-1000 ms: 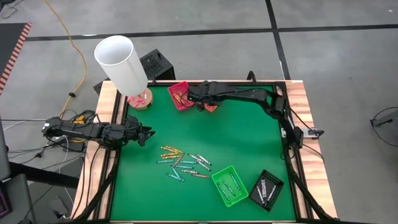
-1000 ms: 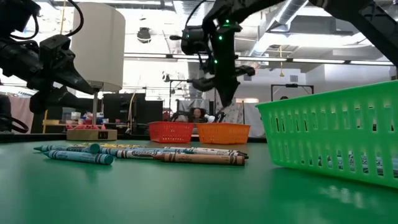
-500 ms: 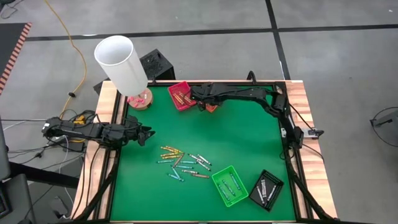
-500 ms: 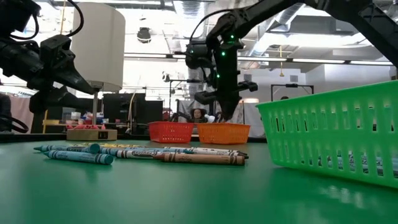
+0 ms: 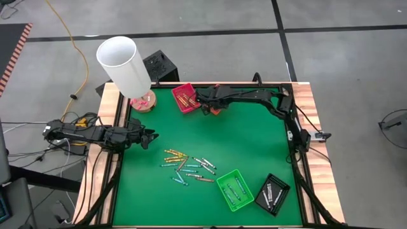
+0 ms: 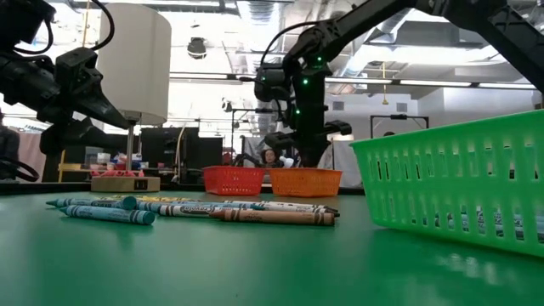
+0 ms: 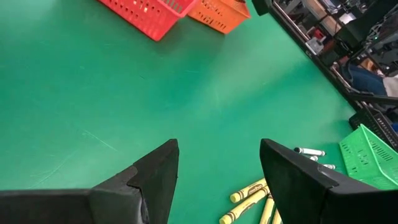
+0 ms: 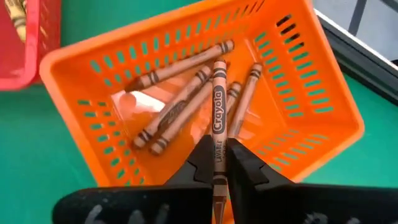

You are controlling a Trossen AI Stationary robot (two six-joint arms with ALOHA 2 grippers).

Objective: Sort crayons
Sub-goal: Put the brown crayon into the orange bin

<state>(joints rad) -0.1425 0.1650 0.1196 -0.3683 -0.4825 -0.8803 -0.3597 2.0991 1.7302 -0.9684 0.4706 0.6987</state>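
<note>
Hanging over the orange basket point(image 8: 205, 93) near the worktop's far edge, the right gripper point(image 8: 216, 163) has its two dark fingers pressed against a brown crayon point(image 8: 217, 118) that stands between them, tip back toward the hand; only the right wrist view shows this, since the arm hides that basket from above. Several more brown crayons point(image 8: 177, 102) lie crossed on the slotted plastic bottom. Just beside it sits the red basket point(image 5: 185, 97), with crayons inside.

From overhead, a loose scatter of crayons point(image 5: 187, 165) in yellow, teal, grey and brown paper wraps lies toward the near edge of the green felt worktop point(image 5: 254, 143), with a green basket point(image 5: 234, 189) and a black basket point(image 5: 273, 193) toward the near right corner, each holding a few sticks.

The left gripper point(image 7: 217, 165) waits above the left edge, its fingers spread apart. A white cylindrical lampshade point(image 5: 123, 65) on a wooden base stands at the far left corner. At table height, the green basket's mesh wall point(image 6: 450, 183) blocks the right side.
</note>
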